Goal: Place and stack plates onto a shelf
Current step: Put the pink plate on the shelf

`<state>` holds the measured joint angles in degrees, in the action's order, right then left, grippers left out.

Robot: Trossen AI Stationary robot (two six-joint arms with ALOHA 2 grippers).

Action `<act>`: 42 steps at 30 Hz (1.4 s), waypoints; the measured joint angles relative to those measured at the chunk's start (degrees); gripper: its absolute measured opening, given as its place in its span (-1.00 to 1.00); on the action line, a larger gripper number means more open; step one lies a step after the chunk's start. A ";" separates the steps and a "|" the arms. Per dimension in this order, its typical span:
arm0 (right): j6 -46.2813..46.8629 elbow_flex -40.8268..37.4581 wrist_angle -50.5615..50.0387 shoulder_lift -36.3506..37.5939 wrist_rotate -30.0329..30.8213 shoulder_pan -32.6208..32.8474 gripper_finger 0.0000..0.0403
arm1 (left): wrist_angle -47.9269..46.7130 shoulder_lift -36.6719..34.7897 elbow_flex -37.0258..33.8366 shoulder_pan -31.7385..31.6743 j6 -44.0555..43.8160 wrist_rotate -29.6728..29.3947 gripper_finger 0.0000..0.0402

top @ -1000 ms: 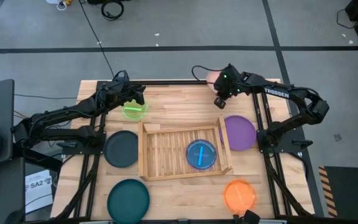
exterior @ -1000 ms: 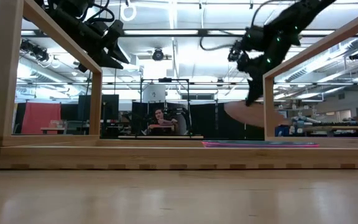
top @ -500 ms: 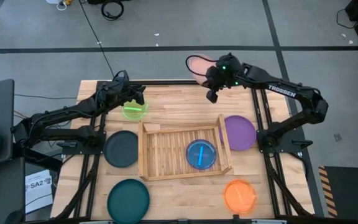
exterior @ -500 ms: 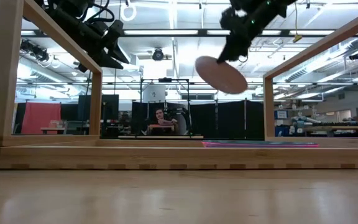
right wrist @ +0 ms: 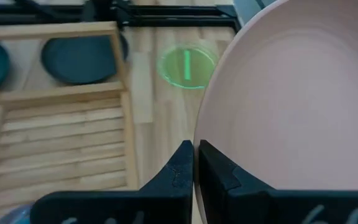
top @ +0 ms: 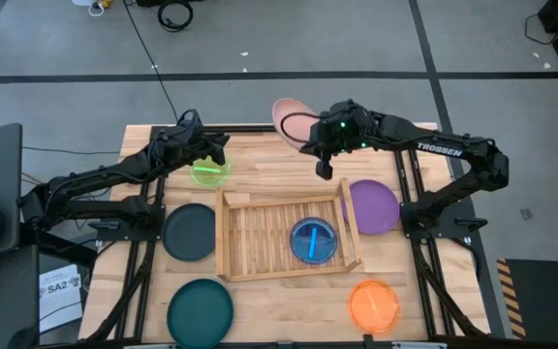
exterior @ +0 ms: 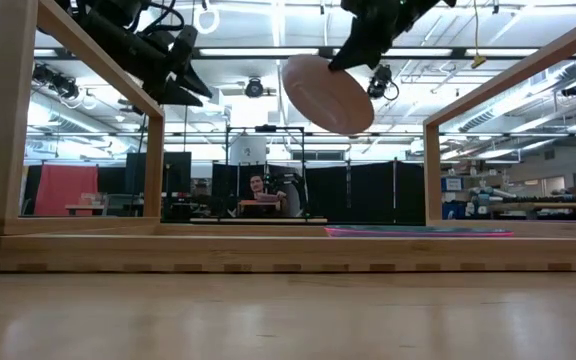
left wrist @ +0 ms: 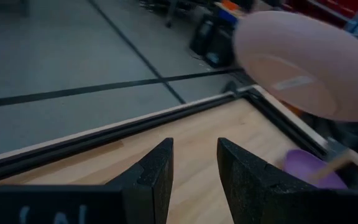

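My right gripper [top: 320, 147] is shut on a pink plate [top: 290, 117] high above the table's far edge; the plate fills the right wrist view [right wrist: 291, 93] and shows tilted in the low view [exterior: 328, 92]. My left gripper [top: 219, 147] hovers open over the far left of the table, just beyond the lime green plate [top: 209, 172], touching nothing. The shelf [top: 250, 233] lies mid-table with a small blue plate [top: 313, 240] on its slats. Purple [top: 371, 206], dark grey [top: 190, 231], teal [top: 200, 308] and orange [top: 373, 303] plates lie flat on the table around it. My right gripper pinches the pink plate's rim [right wrist: 202, 127] between its two fingers, one on each face. The fingers reach it from the table's right side. The plate is lifted clear of everything and sits steeply tilted, extending away from the fingers toward the left.
The table carries a wooden frame with upright posts [exterior: 13, 110] at left and right [exterior: 433, 170]. The shelf's left half [top: 250, 237] holds nothing. A person sits in the room far behind the table [exterior: 258, 195].
My right gripper has carried the pink plate up from low just right of the far edge's middle and toward the table's left along the far edge. The plate has risen well clear and tipped more steeply. My left arm has kept still.
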<state>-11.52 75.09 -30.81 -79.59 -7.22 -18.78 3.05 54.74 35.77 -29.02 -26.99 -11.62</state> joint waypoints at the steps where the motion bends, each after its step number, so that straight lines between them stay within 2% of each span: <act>1: -0.96 -0.08 0.17 0.00 0.00 0.75 -0.92 | 0.32 0.00 0.02 0.00 1.16 1.39 -0.35; 6: -2.62 -0.31 -0.21 0.00 -0.33 3.80 -0.92 | 4.21 0.02 0.00 0.00 10.03 10.19 -0.35; 12: -2.63 -0.35 -3.10 0.00 -2.27 6.20 -0.92 | 13.51 0.02 0.00 0.00 18.73 20.98 -0.35; 16: -2.61 -0.37 -4.84 0.00 -2.52 7.39 -0.92 | 18.30 0.02 0.02 0.02 18.11 23.20 -0.35; 21: -3.01 -0.37 -4.88 0.00 -2.52 8.70 -0.92 | 20.02 0.02 0.43 0.00 12.08 23.33 -0.35; 26: -5.22 -0.37 -4.90 0.00 -2.50 10.11 -0.92 | 11.44 0.82 7.44 0.00 9.59 23.35 -0.35; 29: -6.31 -0.37 -4.91 -0.28 -2.49 11.07 -0.92 | 1.17 3.47 14.73 0.00 9.57 23.10 -0.35; 35: -8.21 -0.42 -6.16 -2.82 -0.27 13.18 -0.92 | -22.06 13.63 33.62 -0.87 9.58 21.80 -0.35; 42: -13.74 -0.42 -6.30 -6.46 5.85 16.13 -0.92 | -42.25 27.30 52.44 -3.23 7.83 20.97 -0.35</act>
<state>-25.26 74.67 -37.11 -86.06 -1.37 -2.65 -39.20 82.05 88.21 -32.24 -19.16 9.35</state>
